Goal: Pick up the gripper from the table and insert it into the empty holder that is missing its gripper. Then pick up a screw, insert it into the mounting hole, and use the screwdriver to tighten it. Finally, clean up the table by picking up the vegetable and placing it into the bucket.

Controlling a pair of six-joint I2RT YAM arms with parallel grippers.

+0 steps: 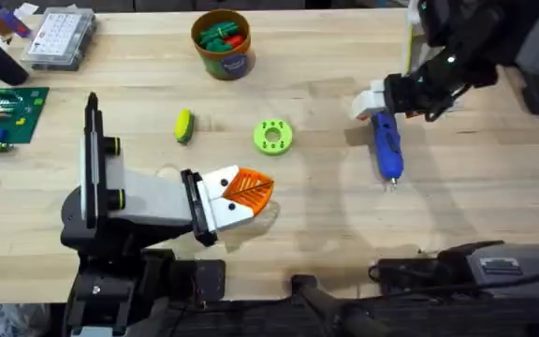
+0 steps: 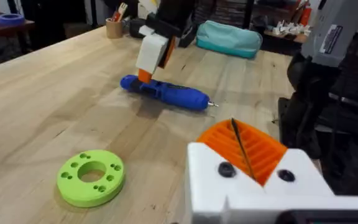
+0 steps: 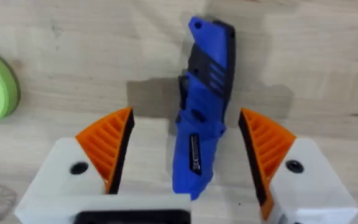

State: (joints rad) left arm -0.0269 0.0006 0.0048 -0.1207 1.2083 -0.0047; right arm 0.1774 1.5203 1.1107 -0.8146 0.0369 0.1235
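1. The right gripper, jaws apart, straddles the blue screwdriver lying toward the right edge of the table, not yet gripping it.
2. The left gripper, pads pressed together, hovers near the front edge.
3. Cleanup apparently remains: the vegetable lies mid-table, outside the bucket by the far edge.

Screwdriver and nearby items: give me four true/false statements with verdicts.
1. The screwdriver lies flat on the table. True.
2. The right gripper is shut on the screwdriver. False: its orange pads stand open on either side of it.
3. The vegetable is in the bucket. False: it lies on the table, beside the green ring-shaped disc.
4. The left gripper holds nothing. True.
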